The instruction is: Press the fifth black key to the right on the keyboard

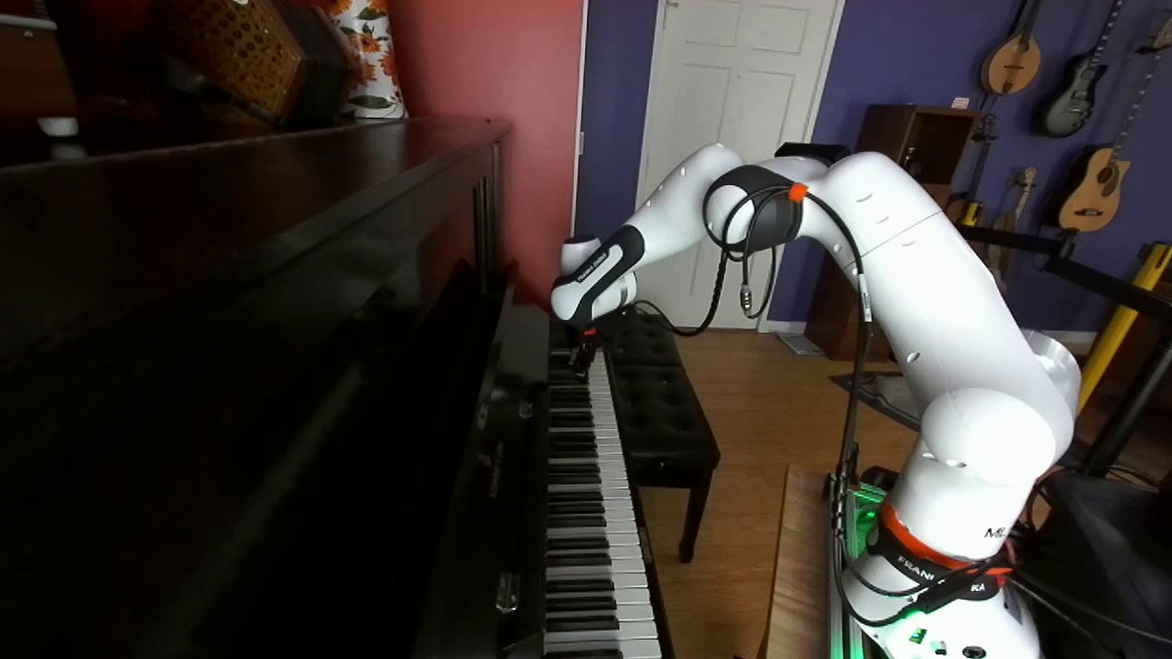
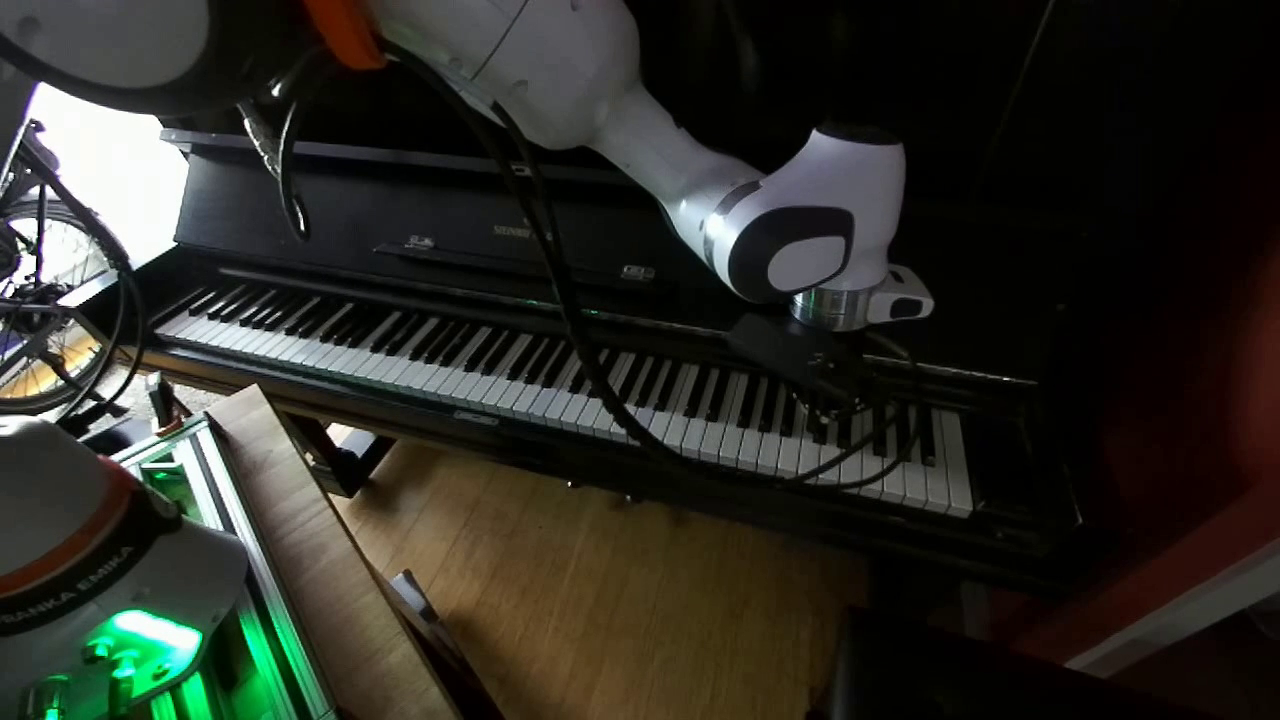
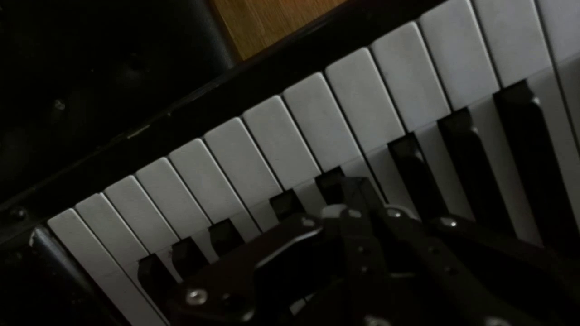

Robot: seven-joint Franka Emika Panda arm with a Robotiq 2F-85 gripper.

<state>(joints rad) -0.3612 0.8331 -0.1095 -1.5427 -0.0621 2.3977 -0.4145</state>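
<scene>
Black-and-white, the long keyboard (image 2: pixel 520 388) fronts the dark upright piano (image 2: pixel 340 215). At the fifth black key (image 3: pixel 329 184) from the piano's treble end, contact unclear, the black metal gripper (image 3: pixel 362 194) points down, jaws together, holding nothing

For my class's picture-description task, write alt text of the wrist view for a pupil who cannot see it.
A dark robot gripper hangs over the black keys of a piano keyboard; contact is hard to judge. The row runs from lower left to upper right, with a black padded bench at upper left and wooden floor at the top.
</scene>
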